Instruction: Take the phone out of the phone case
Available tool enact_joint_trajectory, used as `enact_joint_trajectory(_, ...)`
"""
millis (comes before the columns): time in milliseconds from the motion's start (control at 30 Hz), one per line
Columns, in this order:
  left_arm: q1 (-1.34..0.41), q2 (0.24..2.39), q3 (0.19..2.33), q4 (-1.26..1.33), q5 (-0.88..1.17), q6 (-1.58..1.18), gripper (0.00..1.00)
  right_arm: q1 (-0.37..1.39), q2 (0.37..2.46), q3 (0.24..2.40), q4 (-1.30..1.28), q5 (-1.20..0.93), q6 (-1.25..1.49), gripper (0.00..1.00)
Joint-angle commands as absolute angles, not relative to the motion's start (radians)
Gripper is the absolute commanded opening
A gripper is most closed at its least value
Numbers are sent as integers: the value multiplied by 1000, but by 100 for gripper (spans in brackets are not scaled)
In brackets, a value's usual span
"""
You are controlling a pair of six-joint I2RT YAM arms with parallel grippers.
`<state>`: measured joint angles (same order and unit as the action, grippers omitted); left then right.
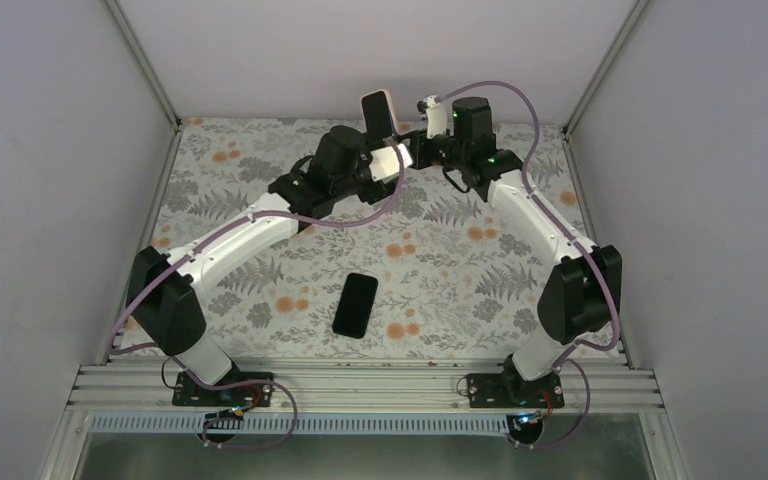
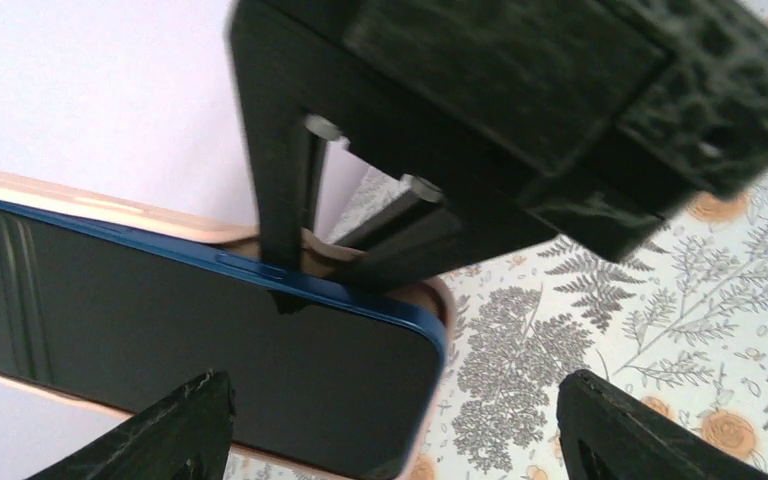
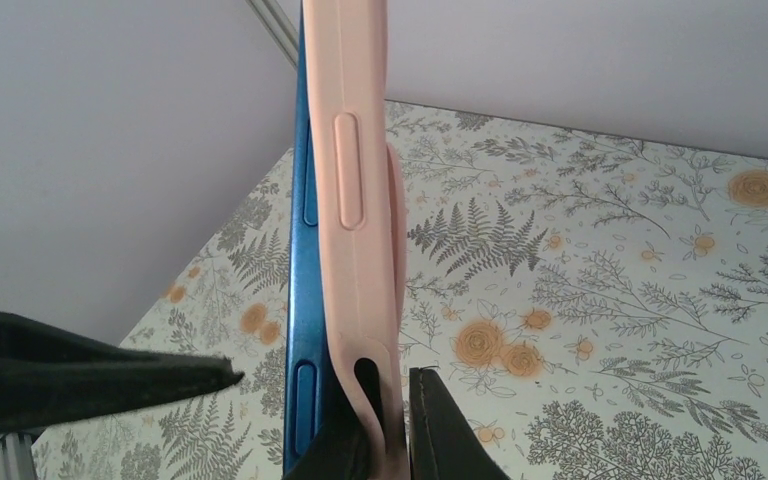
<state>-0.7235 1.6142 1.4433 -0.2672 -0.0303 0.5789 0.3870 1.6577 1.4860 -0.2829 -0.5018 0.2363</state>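
Phone (image 2: 210,340): blue-framed, dark screen, sitting in the peach phone case (image 3: 360,200), held up in the air over the far middle of the table (image 1: 440,260), where both arms meet.

Surroundings: a second phone (image 1: 356,304), black, lies flat on the floral table surface near the middle and well apart from the grippers. Pale wall (image 1: 50,150) on three sides. Nothing lies between the two grippers except the cased phone.

View differences:
- The top view alone shows the second phone and the whole arm layout. The cased phone appears there only as a small upright slab.
- The left wrist view shows the screen face, with the case rim pulled away from the blue frame where it is pinched.
- The right wrist view shows the assembly edge-on, the blue side with its buttons exposed beside the peach side wall.

Right gripper (image 3: 392,405): clenched, its fingers pinching the thin lip of the case. Contact is on the case, not on the phone body.

Left gripper (image 2: 390,385): fingers spread wide, and one corner of the phone lies between them. In the right wrist view, one of its fingers (image 3: 90,380) stops just short of the blue edge. It grasps nothing.
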Motion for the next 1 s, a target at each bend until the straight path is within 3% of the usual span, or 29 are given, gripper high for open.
enact_joint_trajectory(0, -714, 1583, 1448, -171, -62, 543, 79, 399, 1651, 1520, -193, -505, 257, 3)
enact_joint_trajectory(567, -707, 1683, 1537, -183, -118, 533, 72, 405, 1614, 1490, -172, -500, 270, 3)
enact_joint_trajectory(733, -706, 1648, 1489, -102, -190, 519, 59, 405, 1600, 1467, -158, -497, 271, 3)
enact_joint_trajectory(867, -706, 1614, 1436, 14, -274, 529, 57, 405, 1601, 1459, -155, -499, 276, 3)
enact_joint_trajectory(967, -710, 1609, 1399, 106, -382, 560, 47, 405, 1599, 1454, -150, -510, 288, 3)
